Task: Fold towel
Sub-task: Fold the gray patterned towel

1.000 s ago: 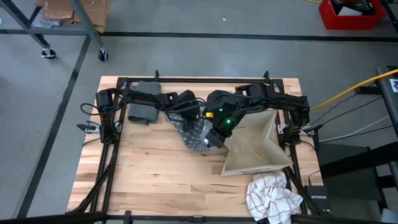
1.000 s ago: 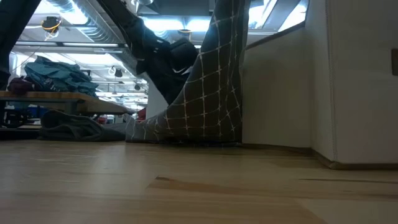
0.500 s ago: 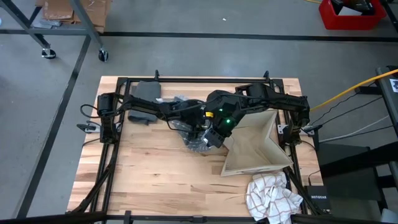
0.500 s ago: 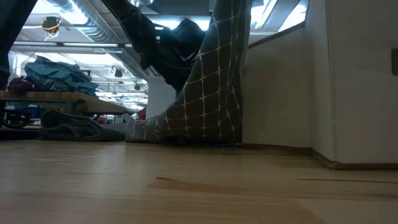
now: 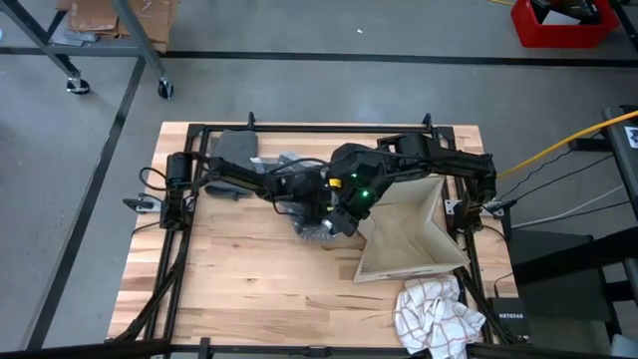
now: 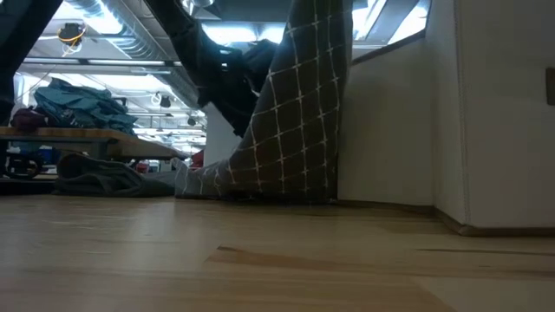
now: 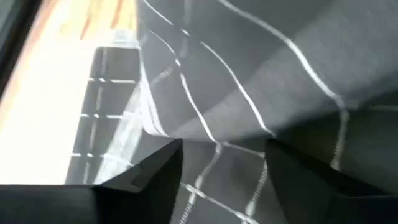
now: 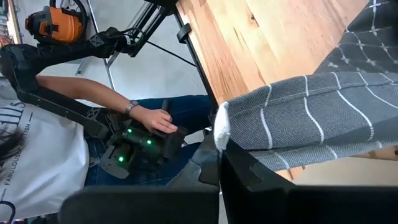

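Observation:
The grey towel with a white grid hangs at mid-table. Its top is lifted and its lower end rests on the wood. My right gripper reaches in from the table's right and is shut on the towel. My left gripper has come in from the left, right beside it. In the left wrist view it is open, with towel cloth filling the gap between its fingers. My right gripper pinches the towel's hemmed edge, by what looks like a corner, between its two fingers. The cloth hangs below the hold, and its lower end lies on the table. My left gripper has a fold of towel between its open fingers; whether they touch it I cannot tell.
A beige open box lies against the towel's right side. A white checked cloth is crumpled at the near right corner. A dark grey folded piece sits far left. A person's hand shows beyond the table edge. Bare wood lies near left.
My left gripper has moved toward the table's right, up to the hanging towel and my right gripper. The hanging cloth has shifted a little. My right gripper has kept its hold.

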Robot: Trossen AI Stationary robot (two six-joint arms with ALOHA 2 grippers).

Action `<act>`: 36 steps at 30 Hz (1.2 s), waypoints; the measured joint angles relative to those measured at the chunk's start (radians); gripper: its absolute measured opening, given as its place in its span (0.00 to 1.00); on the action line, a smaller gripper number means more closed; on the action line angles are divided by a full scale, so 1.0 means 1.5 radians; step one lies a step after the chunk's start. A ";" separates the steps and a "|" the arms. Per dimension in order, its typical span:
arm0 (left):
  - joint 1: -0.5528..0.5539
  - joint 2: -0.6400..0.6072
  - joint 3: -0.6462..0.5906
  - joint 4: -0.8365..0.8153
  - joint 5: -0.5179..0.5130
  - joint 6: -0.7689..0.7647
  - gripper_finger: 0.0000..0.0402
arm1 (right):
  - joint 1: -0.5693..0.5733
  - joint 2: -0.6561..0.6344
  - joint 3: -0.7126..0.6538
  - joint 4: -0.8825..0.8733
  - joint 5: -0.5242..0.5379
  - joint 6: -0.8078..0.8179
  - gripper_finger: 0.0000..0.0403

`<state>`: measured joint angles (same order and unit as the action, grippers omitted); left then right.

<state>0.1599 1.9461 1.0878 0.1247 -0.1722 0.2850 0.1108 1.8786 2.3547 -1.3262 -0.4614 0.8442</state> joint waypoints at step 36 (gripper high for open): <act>-0.049 0.007 0.000 0.053 0.038 -0.028 0.48 | 0.000 0.000 0.000 0.000 0.001 -0.005 0.00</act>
<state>0.0870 1.9565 1.0882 0.2035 -0.1158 0.2430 0.1112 1.8786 2.3550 -1.3258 -0.4606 0.8364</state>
